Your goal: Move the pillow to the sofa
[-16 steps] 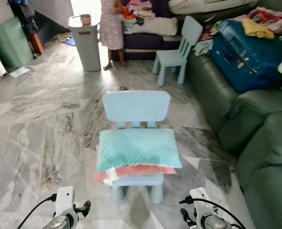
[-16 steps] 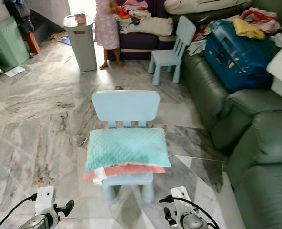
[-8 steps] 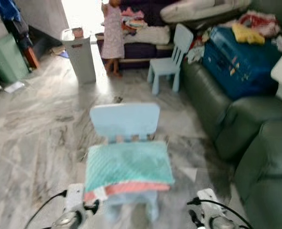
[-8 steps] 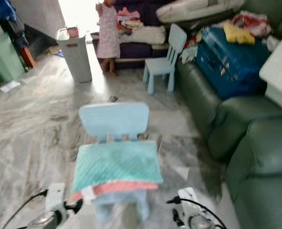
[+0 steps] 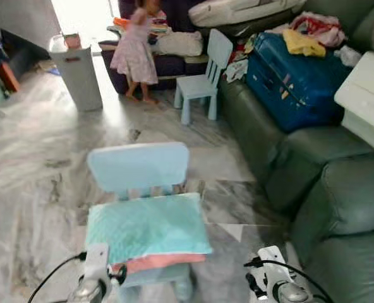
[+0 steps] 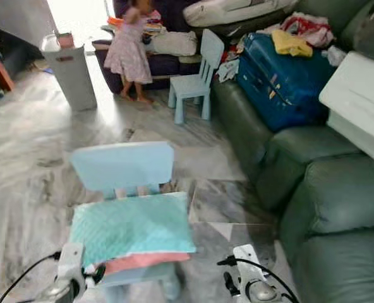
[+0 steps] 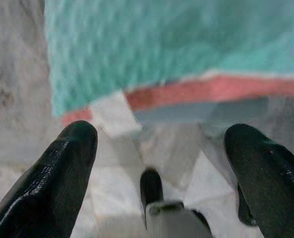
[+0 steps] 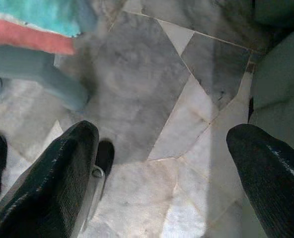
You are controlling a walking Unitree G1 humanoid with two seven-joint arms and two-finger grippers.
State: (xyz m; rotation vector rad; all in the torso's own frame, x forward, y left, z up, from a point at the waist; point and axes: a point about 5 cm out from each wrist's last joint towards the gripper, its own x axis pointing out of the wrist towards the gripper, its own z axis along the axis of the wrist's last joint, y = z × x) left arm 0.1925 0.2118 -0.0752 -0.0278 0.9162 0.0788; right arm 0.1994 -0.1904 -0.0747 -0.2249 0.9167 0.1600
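Your pillow (image 5: 146, 228) lies flat on the seat of the small blue chair (image 5: 139, 169), teal over a coral edge. Expect it light, soft and floppy; pinch it at both near corners. The left tool (image 7: 159, 144) has its fingers spread just before that edge; the right tool (image 8: 162, 153) is also spread, over marble floor (image 5: 35, 158). The green sofa (image 5: 338, 208) sits right of the chair, with a blue suitcase (image 5: 291, 69) further along it.

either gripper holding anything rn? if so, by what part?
Nothing held. Left gripper is open, short of the pillow on the chair. Right gripper is open over bare floor.
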